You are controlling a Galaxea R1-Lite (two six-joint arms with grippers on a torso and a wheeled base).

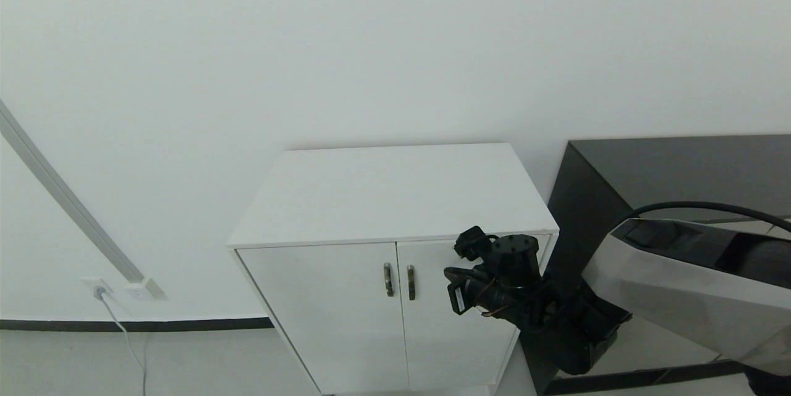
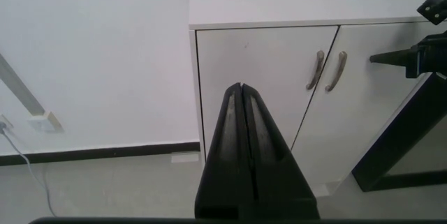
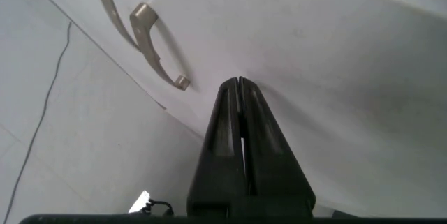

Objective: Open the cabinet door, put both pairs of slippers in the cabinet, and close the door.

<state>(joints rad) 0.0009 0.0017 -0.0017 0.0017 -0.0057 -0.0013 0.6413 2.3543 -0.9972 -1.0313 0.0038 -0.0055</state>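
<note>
The white cabinet (image 1: 395, 198) stands against the wall with both doors closed. Two metal handles (image 1: 388, 278) (image 1: 411, 282) sit side by side at the doors' meeting edge. My right gripper (image 1: 450, 272) hangs shut in front of the right door, a short way to the right of the right handle (image 3: 157, 46), its tip (image 3: 239, 82) close to the door face. My left gripper (image 2: 241, 90) is shut on nothing and held well back from the cabinet, facing the left door (image 2: 255, 77). From there the right gripper (image 2: 391, 58) shows beside the handles (image 2: 337, 72).
A black desk (image 1: 680, 167) stands right beside the cabinet on its right. On the left wall are a slanted cable duct (image 1: 62, 198), a socket (image 1: 97, 288) and a cable (image 1: 126, 337) hanging to the grey floor (image 2: 105, 189).
</note>
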